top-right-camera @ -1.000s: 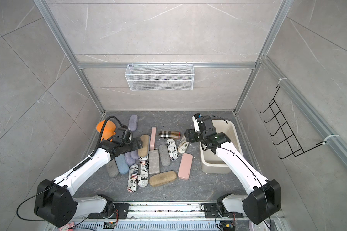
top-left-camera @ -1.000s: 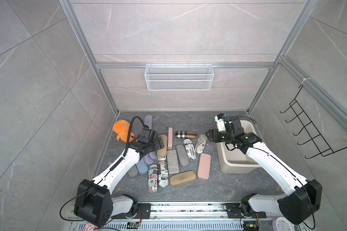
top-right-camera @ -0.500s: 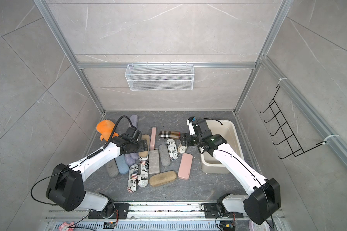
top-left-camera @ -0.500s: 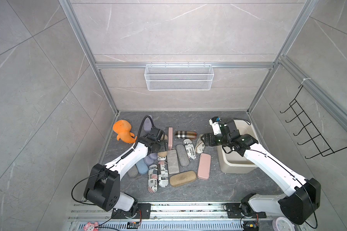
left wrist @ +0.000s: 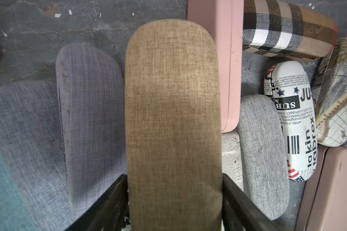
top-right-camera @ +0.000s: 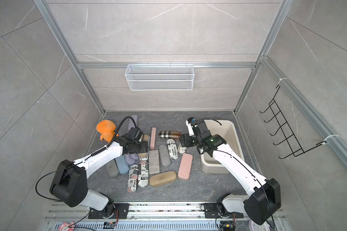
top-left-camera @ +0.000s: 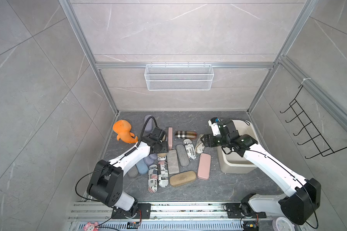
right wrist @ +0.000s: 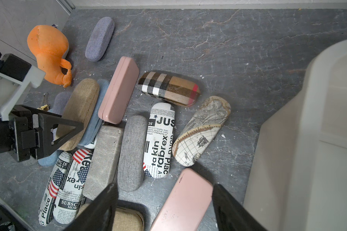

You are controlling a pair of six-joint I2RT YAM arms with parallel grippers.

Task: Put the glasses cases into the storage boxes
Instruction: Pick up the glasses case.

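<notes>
My left gripper [left wrist: 173, 178] is closing on a tan fabric glasses case [left wrist: 172, 120], one finger beside each long side; this case lies atop the pile of lilac and blue cases [top-left-camera: 146, 160]. Several more glasses cases lie spread on the floor, among them plaid [top-left-camera: 185, 134], newspaper-print [top-left-camera: 189, 149] and grey [top-left-camera: 182, 155]. My right gripper [right wrist: 164, 192] hangs open above a pink case [right wrist: 184, 200], just short of the map-print case [right wrist: 200, 130]. The cream storage box [top-left-camera: 236, 170] stands to the right, under the right arm, and its visible part holds nothing.
An orange plush toy [top-left-camera: 124, 133] lies at the back left, near a lone lilac case [top-left-camera: 148, 122]. A white wire basket [top-left-camera: 178, 80] hangs on the back wall and a black hook rack [top-left-camera: 308, 132] on the right wall. A second tan case [top-left-camera: 182, 178] lies nearest the front rail.
My left gripper has shifted right over the tan case and is closing on its sides. My right gripper has moved left and down from beside the box toward the map-print and pink cases.
</notes>
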